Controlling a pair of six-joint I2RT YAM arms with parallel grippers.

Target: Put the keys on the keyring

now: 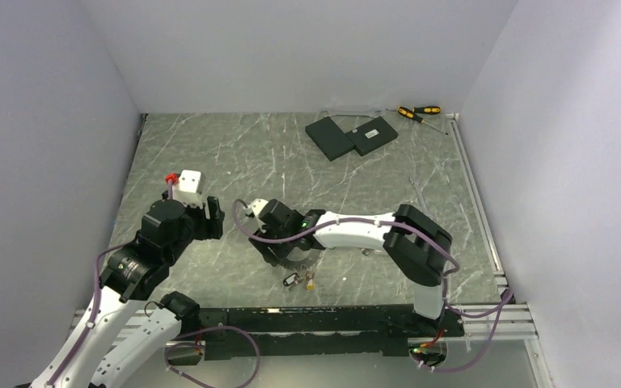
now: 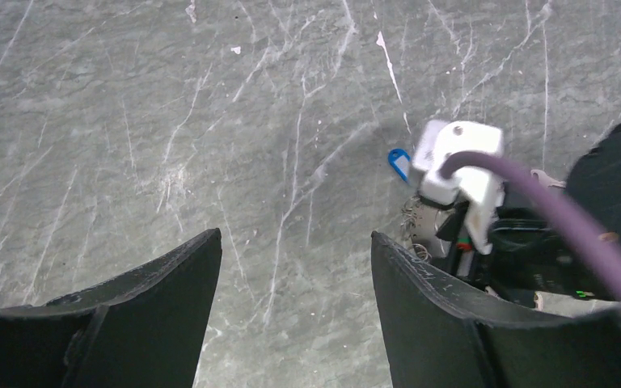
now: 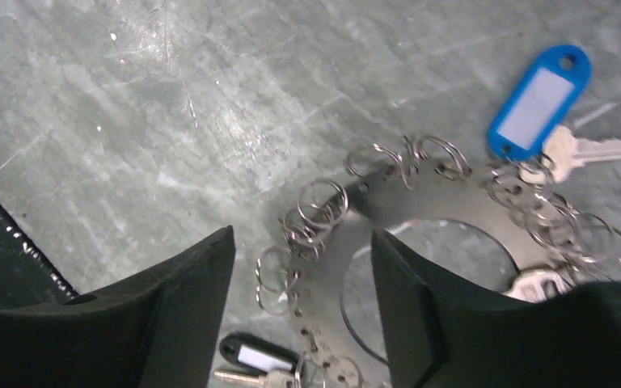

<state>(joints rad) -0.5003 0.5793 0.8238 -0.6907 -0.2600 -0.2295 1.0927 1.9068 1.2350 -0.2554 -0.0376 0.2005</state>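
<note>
Several keys lay by the keyring (image 3: 408, 206), a flat dark ring resting on the grey table (image 2: 129, 121), its rim hung with many small wire loops. The blue-tagged key (image 3: 538, 101) sat just outside the keyring, its silver blade touching the loops. The black-tagged key (image 3: 251, 356) sat at the opposite side of the keyring, the side towards the arm bases, close against the rim. Whether any key was hooked into a loop could not be told.

The right gripper (image 3: 301, 238) hung directly over the keyring with its jaws spread wide. One finger was outside the rim and the other over the ring's band, and nothing was gripped between them. The left gripper (image 2: 293, 242) hovered near the keyring on its left, also spread wide and holding nothing.

Well apart from the keyring, by the back wall, lay two black slabs (image 1: 352, 135) and two screwdrivers (image 1: 419, 113).
</note>
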